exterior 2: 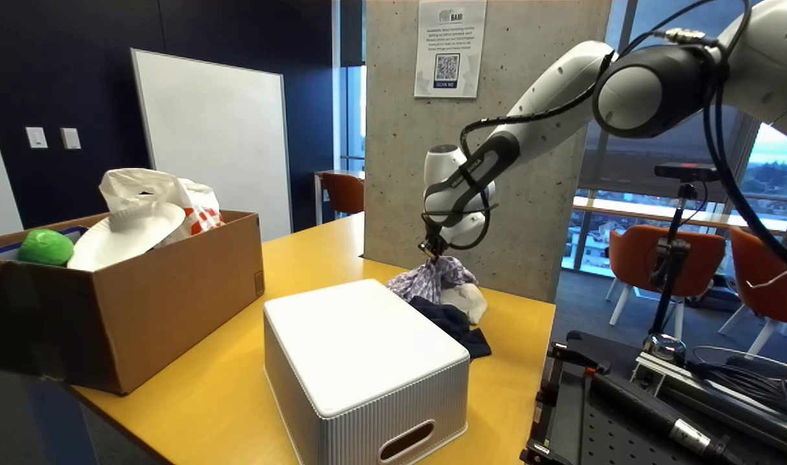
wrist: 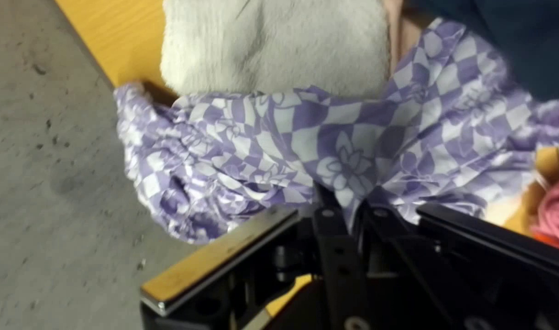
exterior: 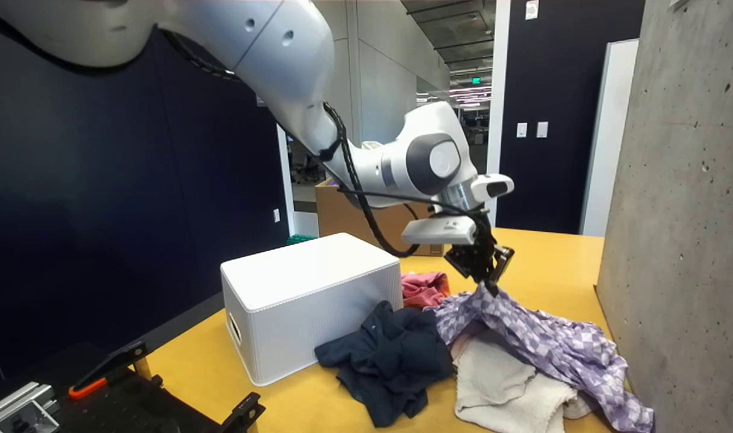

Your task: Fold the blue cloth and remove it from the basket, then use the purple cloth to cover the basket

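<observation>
Gripper (wrist: 351,206) pinches purple cloth (exterior: 543,340) over a yellow table (exterior: 552,276) beside a concrete wall (exterior: 679,228).

Ribbed plastic basket (exterior: 318,325), wrinkled purple cloth (wrist: 343,133), fuzzy cream cloth (wrist: 279,50), matt cardboard box (exterior 2: 180,303), pitted concrete wall (exterior: 679,222)

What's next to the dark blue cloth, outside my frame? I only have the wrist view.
Observer: A white ribbed box, right beside the dark blue cloth.

Operator: Is the purple cloth fully lifted?

Observer: No, only partly. In an exterior view it rises to a peak at the pincer, while its lower end slopes down beside the concrete pillar.

Operator: Any other container on the table?

Observer: Yes, a cardboard box holding a green ball-like item, among other things.
</observation>
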Robot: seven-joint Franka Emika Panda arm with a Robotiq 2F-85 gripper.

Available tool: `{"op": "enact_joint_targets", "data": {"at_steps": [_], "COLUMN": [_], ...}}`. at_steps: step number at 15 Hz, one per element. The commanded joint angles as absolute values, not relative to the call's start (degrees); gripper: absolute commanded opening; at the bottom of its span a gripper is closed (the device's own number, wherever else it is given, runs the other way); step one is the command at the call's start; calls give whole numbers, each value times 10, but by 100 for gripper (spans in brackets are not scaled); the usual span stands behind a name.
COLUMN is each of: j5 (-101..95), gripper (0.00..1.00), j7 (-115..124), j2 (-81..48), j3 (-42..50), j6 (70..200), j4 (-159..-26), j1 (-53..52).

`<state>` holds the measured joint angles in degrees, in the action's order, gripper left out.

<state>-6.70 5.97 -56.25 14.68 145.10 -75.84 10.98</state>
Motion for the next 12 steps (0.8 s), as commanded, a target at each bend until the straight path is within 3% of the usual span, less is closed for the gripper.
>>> {"op": "enact_joint_targets", "data": {"at_steps": [1,5,12], "j5": [-101,-123,-120], "gripper": [2,2,2], "j7": [102,110,22], "j2": [-466,-377,-275], "j3": [191,180,55], "j6": [1471,1441,1406], "j4": [-818,-842,-898], "j1": [61,18,-44]}}
